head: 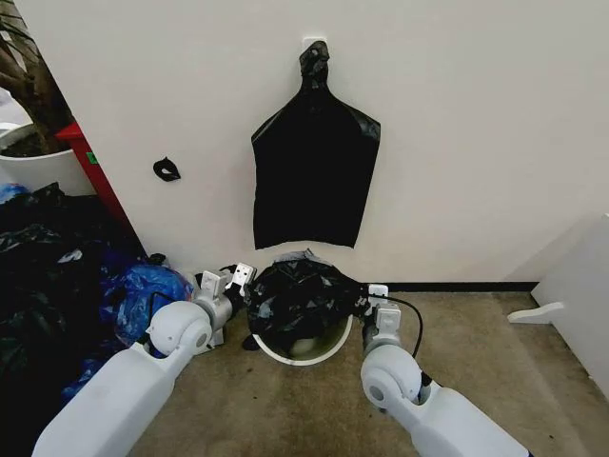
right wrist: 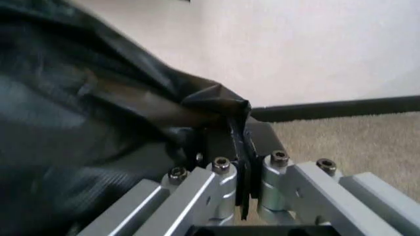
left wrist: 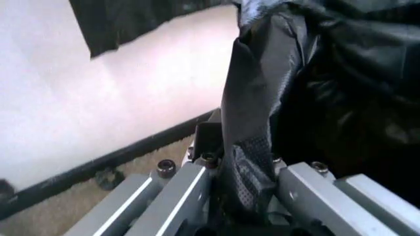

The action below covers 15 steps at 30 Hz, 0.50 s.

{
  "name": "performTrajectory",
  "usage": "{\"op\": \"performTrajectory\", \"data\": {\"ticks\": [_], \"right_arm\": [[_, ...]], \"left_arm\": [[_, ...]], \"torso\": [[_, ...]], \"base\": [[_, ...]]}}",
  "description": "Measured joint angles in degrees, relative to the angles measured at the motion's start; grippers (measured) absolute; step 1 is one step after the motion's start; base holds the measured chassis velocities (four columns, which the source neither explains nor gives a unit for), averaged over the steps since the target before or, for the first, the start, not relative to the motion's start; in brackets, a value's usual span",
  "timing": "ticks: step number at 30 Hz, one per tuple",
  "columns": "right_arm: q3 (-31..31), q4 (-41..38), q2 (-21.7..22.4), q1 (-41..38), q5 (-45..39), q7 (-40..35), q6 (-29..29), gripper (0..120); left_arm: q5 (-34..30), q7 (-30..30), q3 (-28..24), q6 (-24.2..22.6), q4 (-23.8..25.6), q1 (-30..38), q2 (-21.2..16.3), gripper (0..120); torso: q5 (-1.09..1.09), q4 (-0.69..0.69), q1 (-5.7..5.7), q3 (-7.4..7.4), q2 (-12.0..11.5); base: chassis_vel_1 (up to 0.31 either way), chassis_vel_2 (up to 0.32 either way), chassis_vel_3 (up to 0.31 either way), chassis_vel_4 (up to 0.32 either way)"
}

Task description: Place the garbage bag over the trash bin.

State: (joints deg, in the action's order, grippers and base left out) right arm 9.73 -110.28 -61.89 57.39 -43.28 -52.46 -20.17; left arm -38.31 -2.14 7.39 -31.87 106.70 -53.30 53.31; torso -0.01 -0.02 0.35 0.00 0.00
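Left fingers: closed onto a fold of black film, which is seen pinched between the pads (left wrist: 253, 182) in the left wrist view.
Right fingers: pressed nearly flat together, with a thin edge of the film trapped in the seam between them (right wrist: 237, 167).
Left gripper (head: 238, 281): held at the left side of the bin's mouth, just beside the rim.
Right gripper (head: 369, 300): held at the right side of the mouth, opposite the left one.
Garbage bag (head: 300, 295): stretched between the two grippers and bunched over the top of the bin; the far part of the rim is covered, the near part is not.
Trash bin (head: 304, 354): set on the floor against the wall, with its near white rim left bare.
Handling: the film is judged very light, limp and slippery, and it could be torn if stretched hard over the rim.
Where to hold: the hem of the bag's mouth is judged the right place, at opposite sides, as it is held now.
Nearby: a flat black bag bundle (head: 314, 176) is hung on the wall above; blue plastic bags (head: 143, 290) are piled to the left.
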Motion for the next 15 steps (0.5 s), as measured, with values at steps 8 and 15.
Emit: {"op": "performTrajectory", "data": {"ticks": [8,15], "right_arm": [[2.4,-3.1,1.8,1.8,1.3,0.0,-2.7,0],[5.0,-2.4,5.1,2.9,20.8,10.7,9.1,22]], "left_arm": [[-1.9,0.5,0.4,0.5,-0.1,1.1,-1.1,1],[-1.5,1.8,-1.4,0.7,-1.6,2.2,-1.7,1]], "torso": [[0.0,0.0,0.0,0.0,0.0],[0.0,0.0,0.0,0.0,0.0]], "base": [[0.0,0.0,0.0,0.0],[0.0,0.0,0.0,0.0]]}}
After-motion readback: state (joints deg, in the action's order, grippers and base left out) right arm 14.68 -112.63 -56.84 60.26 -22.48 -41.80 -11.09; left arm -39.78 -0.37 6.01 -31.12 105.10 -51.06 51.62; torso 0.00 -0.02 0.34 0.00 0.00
